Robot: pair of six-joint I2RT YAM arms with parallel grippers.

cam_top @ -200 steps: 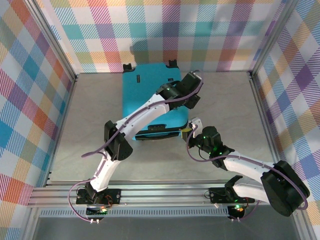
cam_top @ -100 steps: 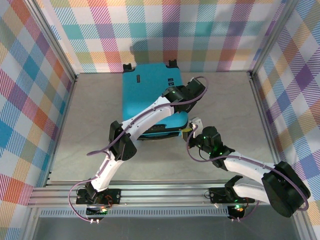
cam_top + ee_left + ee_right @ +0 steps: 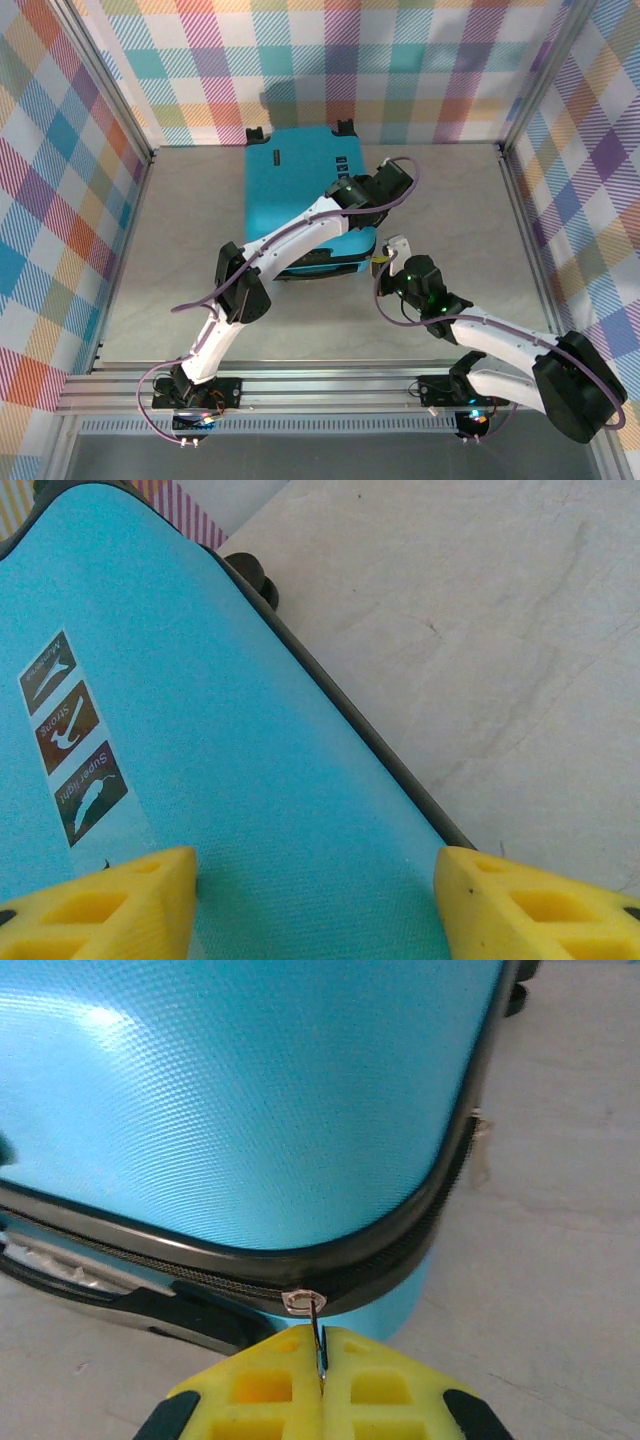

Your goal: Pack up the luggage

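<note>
Luggage (image 3: pixel 300 190), turquoise hard shell, lay flat and closed at the far middle of the counter (image 3: pixel 180 230), wheels toward the back wall.

Left claw (image 3: pixel 385 187) hung over the shell's right side, yellow fingers (image 3: pixel 110 905) spread wide with nothing between them but lid. Three small dark labels (image 3: pixel 75 740) sat on the shell just beyond the fingers. The black seam ran diagonally beside bare counter.

Right claw (image 3: pixel 322 1345) was at the near right corner, pads pressed together on the metal zipper pull (image 3: pixel 316 1325). Black handle (image 3: pixel 130 1300) lay to its left.
</note>
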